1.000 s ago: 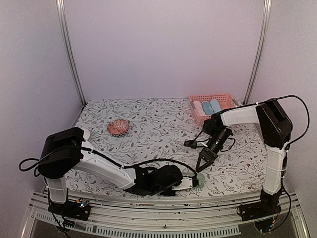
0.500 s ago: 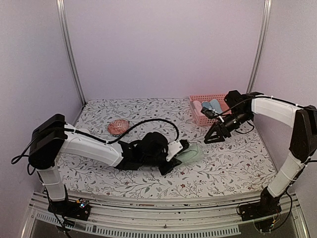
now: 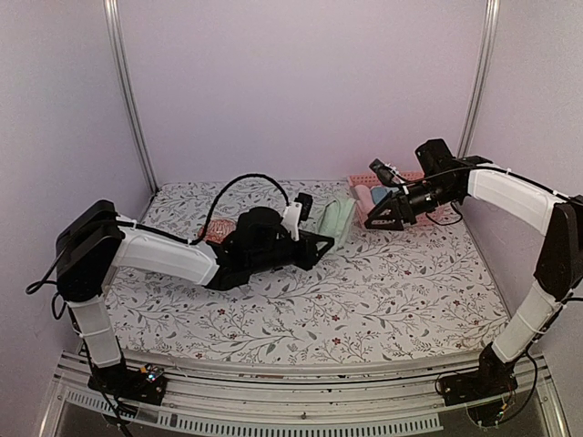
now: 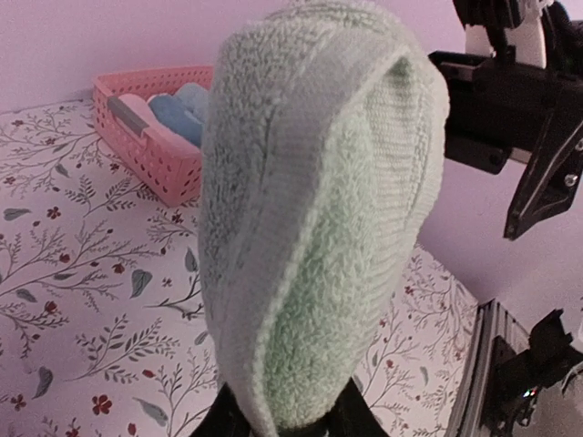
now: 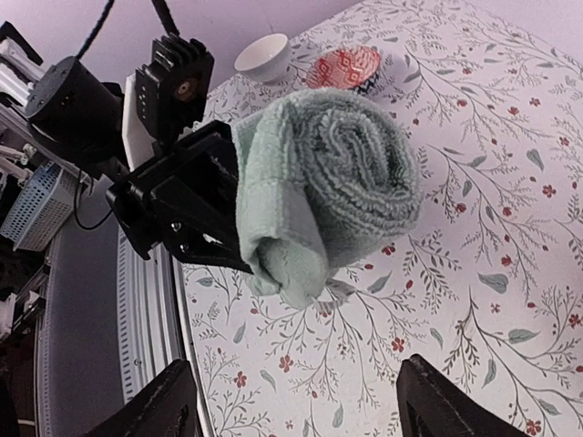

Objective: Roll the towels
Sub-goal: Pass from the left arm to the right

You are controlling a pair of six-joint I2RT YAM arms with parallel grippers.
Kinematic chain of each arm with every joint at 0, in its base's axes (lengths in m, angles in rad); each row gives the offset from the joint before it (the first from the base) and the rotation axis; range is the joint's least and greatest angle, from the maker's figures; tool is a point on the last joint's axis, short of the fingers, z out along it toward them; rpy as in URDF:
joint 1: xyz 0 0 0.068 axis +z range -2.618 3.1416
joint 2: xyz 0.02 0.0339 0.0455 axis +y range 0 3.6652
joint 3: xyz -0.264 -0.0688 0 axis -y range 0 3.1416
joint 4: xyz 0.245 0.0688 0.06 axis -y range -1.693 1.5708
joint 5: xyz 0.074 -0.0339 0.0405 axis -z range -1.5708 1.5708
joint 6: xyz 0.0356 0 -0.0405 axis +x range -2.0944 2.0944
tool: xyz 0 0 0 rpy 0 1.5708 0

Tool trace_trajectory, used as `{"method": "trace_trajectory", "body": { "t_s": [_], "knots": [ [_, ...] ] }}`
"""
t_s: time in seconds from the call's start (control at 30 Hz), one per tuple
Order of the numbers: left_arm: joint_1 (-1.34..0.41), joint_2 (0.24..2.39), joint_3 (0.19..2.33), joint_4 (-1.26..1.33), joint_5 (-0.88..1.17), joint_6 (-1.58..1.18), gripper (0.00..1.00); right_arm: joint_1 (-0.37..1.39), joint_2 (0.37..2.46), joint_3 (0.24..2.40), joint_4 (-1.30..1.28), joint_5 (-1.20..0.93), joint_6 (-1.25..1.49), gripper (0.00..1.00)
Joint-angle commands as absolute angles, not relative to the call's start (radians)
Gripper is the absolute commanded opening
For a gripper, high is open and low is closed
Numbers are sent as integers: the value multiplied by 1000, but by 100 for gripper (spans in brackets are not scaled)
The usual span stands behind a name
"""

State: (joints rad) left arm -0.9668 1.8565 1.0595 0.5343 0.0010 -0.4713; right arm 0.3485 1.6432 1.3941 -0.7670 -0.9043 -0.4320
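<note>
Left gripper (image 3: 323, 235) is pinched on one end of the rolled sage green towel (image 3: 339, 221), holding it clear of the table (image 3: 401, 291), just left of the pink basket (image 4: 155, 155). Right gripper (image 3: 383, 217) stands spread wide and grips nothing, at the basket's front, facing the roll's spiral end. A rolled light blue towel (image 4: 178, 107) lies in the basket. The right arm (image 3: 496, 187) hides much of the basket from above. The cloth covers the left fingertips.

Left arm (image 3: 159, 255), right arm (image 3: 515, 196): white shells, black joints, looping black cables (image 3: 239, 187).
</note>
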Motion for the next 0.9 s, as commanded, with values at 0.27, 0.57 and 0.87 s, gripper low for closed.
{"method": "trace_trajectory", "body": {
  "t_s": [0.27, 0.57, 0.87],
  "knots": [
    [-945, 1911, 1112, 908, 145, -665, 4, 364, 1742, 1534, -638, -1127, -283, 99],
    [-945, 1956, 1143, 939, 183, -707, 3, 410, 1736, 1534, -543, -1157, -216, 96],
    [-945, 1956, 1174, 862, 167, -690, 8, 414, 1752, 1528, -471, -1078, -74, 34]
  ]
}}
